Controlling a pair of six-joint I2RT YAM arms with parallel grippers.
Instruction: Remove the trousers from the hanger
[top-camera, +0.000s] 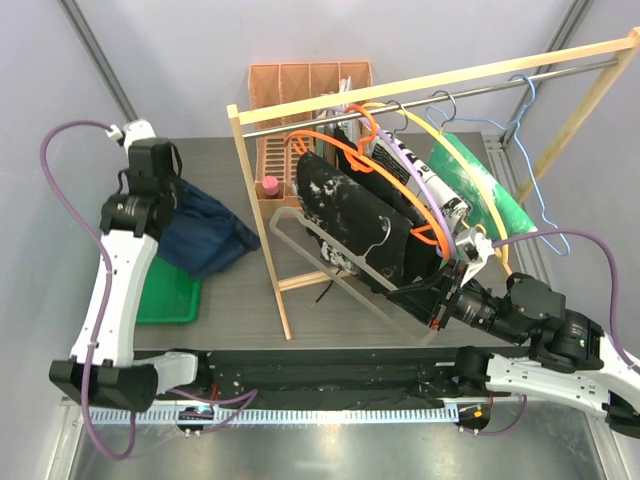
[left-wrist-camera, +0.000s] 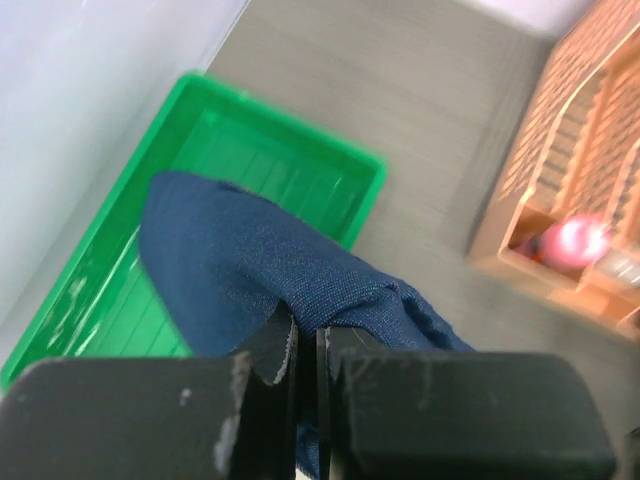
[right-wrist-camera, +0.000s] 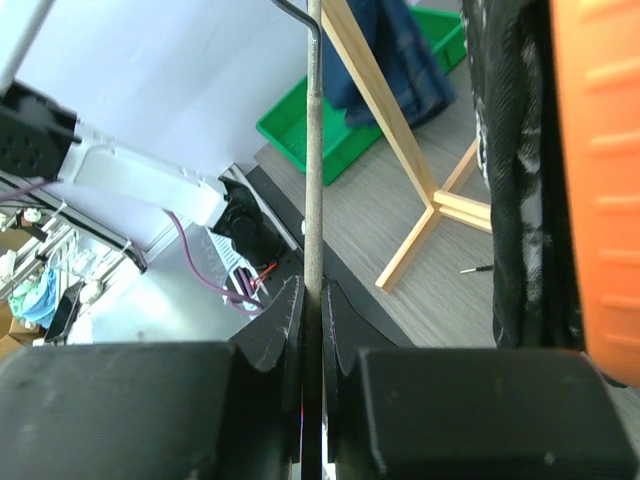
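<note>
The navy blue trousers (top-camera: 205, 235) hang bunched from my left gripper (top-camera: 170, 205) over the green tray (top-camera: 165, 292). In the left wrist view that gripper (left-wrist-camera: 305, 335) is shut on a fold of the navy cloth (left-wrist-camera: 250, 255). The black, white-speckled trousers (top-camera: 350, 212) hang inside the wooden rack, behind an empty pale hanger. My right gripper (top-camera: 437, 300) is shut on that hanger's lower right end. The right wrist view shows the thin grey hanger bar (right-wrist-camera: 313, 150) pinched in the gripper (right-wrist-camera: 312, 295), with the speckled trousers (right-wrist-camera: 515, 180) just to its right.
The wooden rack (top-camera: 430, 85) carries several more hangers: orange (top-camera: 345, 150), purple (top-camera: 425, 185), yellow (top-camera: 470, 175), blue (top-camera: 535, 170). A lettered black-and-white cloth (top-camera: 420, 165) and a green cloth (top-camera: 495, 190) hang there too. An orange organizer (top-camera: 310, 85) stands behind the rack.
</note>
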